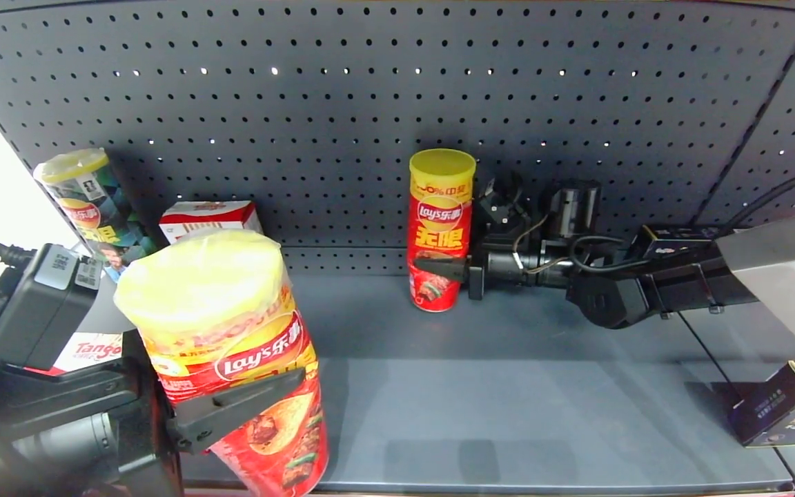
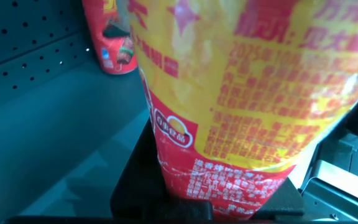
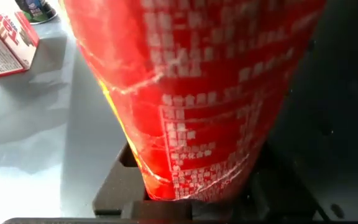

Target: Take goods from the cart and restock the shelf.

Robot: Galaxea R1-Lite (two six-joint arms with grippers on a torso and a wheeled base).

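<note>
Right gripper (image 1: 447, 270) is clamping its jaws low on a red chip can (image 1: 441, 207). The can is standing upright right at the fingertips, with its base looking like it's touching the shelf (image 1: 522, 386), and it's sitting just in front of the pegboard back (image 1: 370, 90). My guess is it's gripping low so the can is coming forward upright and not tipping once the jaws let go. Bringing it forward is also leaving the back of the shelf free for more stock. Left gripper (image 1: 235, 404) is squeezing a second chip can (image 1: 221, 324) around its lower half. That one is leaning a bit and hanging by the shelf's front edge, well apart from the right gripper's can, so I'm reading it as queued up for its own spot. Beyond the left gripper, toward the back wall, a dark chip tube (image 1: 90, 203) and a red-and-white box (image 1: 208, 217) are already sitting side by side. On the far side of the right arm, a dark box (image 1: 780, 404) is lying near the front.
</note>
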